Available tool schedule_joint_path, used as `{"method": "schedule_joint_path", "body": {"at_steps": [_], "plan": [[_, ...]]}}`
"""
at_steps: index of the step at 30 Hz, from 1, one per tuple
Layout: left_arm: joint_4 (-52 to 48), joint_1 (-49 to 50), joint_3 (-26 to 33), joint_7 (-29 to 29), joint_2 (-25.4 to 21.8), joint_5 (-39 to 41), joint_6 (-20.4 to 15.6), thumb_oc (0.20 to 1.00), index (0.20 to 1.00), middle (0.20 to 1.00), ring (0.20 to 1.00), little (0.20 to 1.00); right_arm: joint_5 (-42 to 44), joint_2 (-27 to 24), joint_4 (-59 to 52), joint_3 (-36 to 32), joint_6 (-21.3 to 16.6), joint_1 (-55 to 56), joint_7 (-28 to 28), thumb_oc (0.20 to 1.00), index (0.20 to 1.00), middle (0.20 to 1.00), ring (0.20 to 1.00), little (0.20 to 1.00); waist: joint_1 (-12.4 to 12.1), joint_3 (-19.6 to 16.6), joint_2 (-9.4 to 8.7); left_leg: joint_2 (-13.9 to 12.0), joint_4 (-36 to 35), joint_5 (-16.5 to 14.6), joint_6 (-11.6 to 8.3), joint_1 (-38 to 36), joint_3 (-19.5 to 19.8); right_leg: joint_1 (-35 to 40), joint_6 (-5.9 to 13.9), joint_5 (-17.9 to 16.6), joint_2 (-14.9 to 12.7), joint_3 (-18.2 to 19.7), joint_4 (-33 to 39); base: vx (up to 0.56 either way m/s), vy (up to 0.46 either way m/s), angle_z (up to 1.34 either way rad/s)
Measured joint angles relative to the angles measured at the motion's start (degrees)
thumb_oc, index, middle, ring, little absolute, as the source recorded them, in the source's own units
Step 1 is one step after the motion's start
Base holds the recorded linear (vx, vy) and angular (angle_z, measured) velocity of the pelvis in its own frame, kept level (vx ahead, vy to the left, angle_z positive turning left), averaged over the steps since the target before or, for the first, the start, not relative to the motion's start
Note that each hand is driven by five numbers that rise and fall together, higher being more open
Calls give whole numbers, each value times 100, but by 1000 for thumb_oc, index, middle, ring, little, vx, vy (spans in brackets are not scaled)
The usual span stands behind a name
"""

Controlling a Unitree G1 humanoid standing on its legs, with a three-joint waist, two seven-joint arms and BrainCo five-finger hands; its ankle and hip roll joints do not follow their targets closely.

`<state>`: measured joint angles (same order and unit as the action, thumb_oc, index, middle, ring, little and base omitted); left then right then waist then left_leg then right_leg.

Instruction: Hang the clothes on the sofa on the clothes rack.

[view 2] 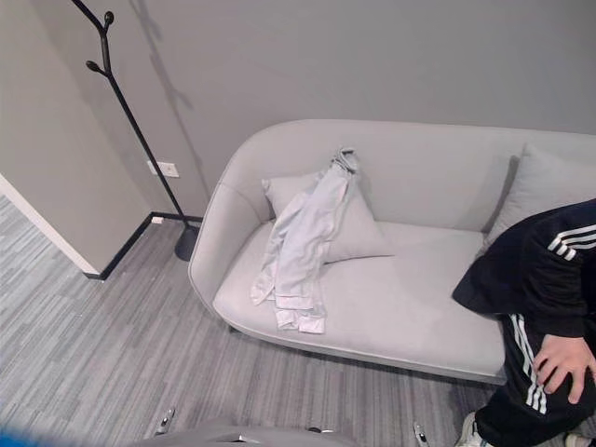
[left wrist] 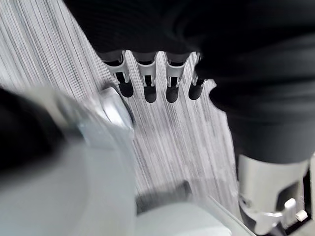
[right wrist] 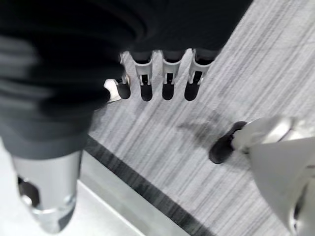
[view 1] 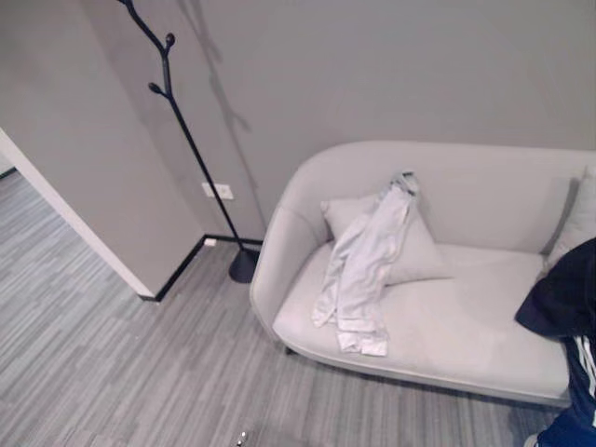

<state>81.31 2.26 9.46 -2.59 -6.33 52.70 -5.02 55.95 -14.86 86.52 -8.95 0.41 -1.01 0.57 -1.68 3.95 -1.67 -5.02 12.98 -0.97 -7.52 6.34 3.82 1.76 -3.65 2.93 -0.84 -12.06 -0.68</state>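
Your target, the light grey garment, lies on the pale grey sofa: its top is draped over the cushion against the backrest, the rest runs down across the seat, and its lower end lies near the seat's front edge, toward the sofa's left end. Nothing holds it.

The black clothes rack stands on the grey striped floor, its round base just beside the sofa's left arm, close to the wall. Its branch-like pegs are bare. A white wall socket sits low on the wall behind the pole.

A person in dark clothes with white stripes sits at the sofa's right end, one hand on the knee. A second cushion leans against the backrest just beside them.

Your left hand hangs over the floor: fingers relaxed, side by side, holding nothing. Your right hand is the same, its fingers loose, in a row above the floor, empty.
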Motion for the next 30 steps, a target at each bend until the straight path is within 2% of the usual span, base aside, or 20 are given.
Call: {"method": "schedule_joint_path", "body": {"at_steps": [2, 4, 5, 6, 8, 10, 12, 13, 14, 15, 18, 20, 21, 23, 26, 27, 28, 29, 30], "plan": [[10, -8, -5, -2, -15, 1, -19, 1000, 1000, 1000, 1000, 1000, -212, 31, 25, 36, 29, 22, -1, 1000, 1000, 1000, 1000, 1000, -8, 5, -23, -187, -992, 87, 82, -95, -123, 105, 5, -1, 35, -16, 200, 146, 113, 20], [110, -164, -27, 2, -17, 3, -116, 1000, 1000, 1000, 1000, 1000, -249, 57, 107, 39, 31, -20, -10, 1000, 1000, 1000, 1000, 1000, 5, 69, -33, -327, -1881, 345, 0, -10, -166, 221, 30, 5, 100, 41, 622, 197, 162, 30], [104, -157, -69, 13, -12, 3, -135, 1000, 1000, 1000, 1000, 1000, -366, 92, 109, 59, 37, -107, -16, 1000, 1000, 1000, 1000, 1000, -87, 136, -18, -447, -1885, 369, -2, 73, -177, 302, 86, -37, 105, 167, 661, 270, 237, 21], [120, -165, -80, 38, -16, 8, -142, 1000, 1000, 1000, 1000, 1000, -373, 137, 100, 92, 23, -137, -20, 1000, 1000, 1000, 1000, 1000, -44, 157, -7, -526, -1884, 372, -6, 119, -240, 370, 193, -102, 119, 173, 661, 443, 367, 11], [83, -174, -72, 52, -27, 8, -157, 1000, 1000, 1000, 1000, 1000, -377, 190, 81, 28, 45, -117, -8, 1000, 1000, 1000, 1000, 1000, -79, 148, -8, -661, -1865, 370, -6, 123, -578, 359, 227, -125, 99, 190, 558, 298, 234, -2], [56, -110, -68, 89, -20, 5, -169, 1000, 1000, 1000, 1000, 1000, -438, 191, 31, 33, 29, -115, -4, 1000, 1000, 1000, 1000, 1000, -76, 126, -13, -657, -1765, 371, -3, -34, -804, 462, 224, -125, 24, 281, 594, 289, 244, -36], [75, -120, -77, 122, -12, -6, -164, 1000, 1000, 1000, 1000, 1000, -475, 153, 34, 18, 41, -97, -2, 1000, 1000, 1000, 1000, 1000, -75, 40, 66, -600, -1813, 373, 1, -299, -776, 564, 271, -126, -42, 306, 598, 269, 252, -27], [115, -180, -76, 136, -16, -9, -166, 1000, 1000, 1000, 1000, 1000, -559, 176, 118, -11, 64, -29, -2, 1000, 1000, 1000, 1000, 1000, -68, -51, 96, -500, -1863, 405, 50, -459, -783, 602, 346, -118, -124, 329, 555, 233, 230, -13], [100, -189, -90, 140, 19, -39, -180, 1000, 1000, 1000, 1000, 1000, -598, 109, 144, -10, 79, 96, 2, 1000, 1000, 1000, 1000, 1000, -63, -181, 210, -426, -1861, 393, 94, -599, -784, 620, 490, -64, -182, 326, 510, 234, 250, -17], [54, -194, -135, 140, 32, -140, -192, 1000, 1000, 1000, 1000, 1000, -607, 107, 148, 7, 103, 194, 10, 1000, 1000, 1000, 1000, 1000, -47, -263, 319, -394, -1835, 726, 128, -675, -880, 648, 611, -27, -245, 367, 458, 285, 322, -28], [-132, -205, -464, 196, -239, -434, -200, 1000, 1000, 1000, 1000, 1000, -664, 428, 41, 227, 193, 288, 134, 1000, 1000, 1000, 1000, 1000, -52, -505, -14, 136, -1853, 498, 512, -857, -1271, 522, 924, 117, -846, 549, 92, 150, 227, -41], [-287, -328, -601, 196, -343, -569, -236, 1000, 1000, 1000, 1000, 1000, -665, 554, -194, 281, 203, 279, 140, 1000, 1000, 1000, 1000, 1000, -36, -582, -135, 356, -1827, 418, 656, -839, -1403, 398, 966, 129, -1093, 537, -46, 120, 206, -24], [-287, -401, -707, 199, -379, -676, -245, 1000, 1000, 1000, 1000, 1000, -666, 594, -309, 283, 197, 266, 139, 1000, 1000, 1000, 1000, 1000, -38, -602, -162, 436, -1826, 376, 720, -832, -1441, 343, 971, 127, -1178, 543, -101, 122, 207, -14], [-291, -556, -943, 188, -407, -973, -254, 1000, 1000, 1000, 1000, 1000, -781, 619, -492, 276, 158, 195, 162, 1000, 1000, 1000, 1000, 1000, -3, -656, -201, 662, -1826, 260, 891, -856, -1498, 230, 1126, 42, -1385, 541, -269, 116, 189, -12], [-278, -571, -946, 172, -433, -1127, -247, 1000, 1000, 1000, 1000, 1000, -919, 616, -508, 276, 81, 79, 193, 1000, 1000, 1000, 1000, 1000, -8, -692, -253, 884, -1828, 120, 1081, -913, -1557, 74, 1281, -49, -1603, 478, -604, 111, 229, -11], [-181, -502, -892, 164, -427, -1134, -230, 1000, 1000, 1000, 1000, 1000, -1039, 586, -458, 277, 65, 86, 205, 1000, 1000, 1000, 1000, 1000, -9, -661, -228, 931, -1838, 30, 1160, -975, -1560, -172, 1340, -75, -1663, 518, -1187, 142, 337, 6], [-57, -413, -885, 159, -415, -1135, -206, 1000, 1000, 1000, 1000, 1000, -1096, 527, -444, 279, 54, 138, 207, 1000, 1000, 1000, 1000, 1000, 20, -640, -169, 987, -1859, -79, 1294, -1053, -1511, -639, 1380, -125, -1800, 617, -2240, 124, 290, 16], [24, -279, -873, 161, -450, -1139, -203, 1000, 1000, 1000, 1000, 1000, -1135, 525, -270, 334, 58, 181, 197, 1000, 1000, 1000, 1000, 1000, -6, -600, -187, 1134, -1858, -122, 1397, -1134, -1427, -918, 1465, -269, -1973, 695, -2910, 153, 315, 38], [84, -176, -857, 163, -453, -1252, -193, 1000, 1000, 1000, 1000, 1000, -1476, 500, -194, 729, 55, 239, 122, 1000, 1000, 1000, 1000, 1000, -2, -451, -213, 1261, -1848, -187, 1576, -1365, -1381, -1290, 1463, -857, -2207, 772, -3830, 200, 215, 28]]}}
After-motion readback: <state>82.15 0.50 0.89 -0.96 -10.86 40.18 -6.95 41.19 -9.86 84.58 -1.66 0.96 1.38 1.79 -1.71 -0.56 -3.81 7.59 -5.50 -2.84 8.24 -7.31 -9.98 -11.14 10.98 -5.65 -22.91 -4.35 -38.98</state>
